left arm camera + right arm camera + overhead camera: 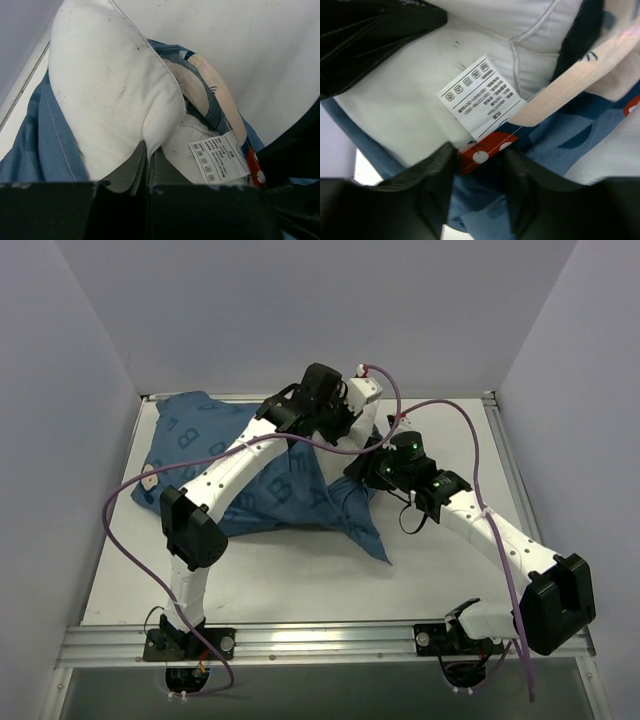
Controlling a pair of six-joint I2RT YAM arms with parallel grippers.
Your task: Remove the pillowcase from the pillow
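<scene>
see table (300, 580) beneath the pillowcase (290, 495). note pillowcase as blue with darker letters, crumpled over the far-left part of the tabletop, with one pointed corner lying toward the near side.

find left arm (225, 475) crossing over the pillowcase from its near-left side to its far-right end. find right arm (490, 530) reaching that same end from off the pillowcase's right side.

locate pillow (110, 90), white, bulging out of the pillowcase at that far-right end, with blue fabric bunched around its base on both sides.

read left gripper (148, 167) as clenched on a corner of the pillow just outside the pillowcase edge, with white cushion pinched between the grey pads (127, 170).

read right gripper (480, 167) as closing on the pillowcase hem, around a red patch with white dots (485, 152), probably part of the print.

in the top view, treat both sets of fingertips as hidden under the wrists.

identify small white care tag (480, 95) at the pillow seam, lying against the pillowcase hem, just beside the right gripper's fingers.
</scene>
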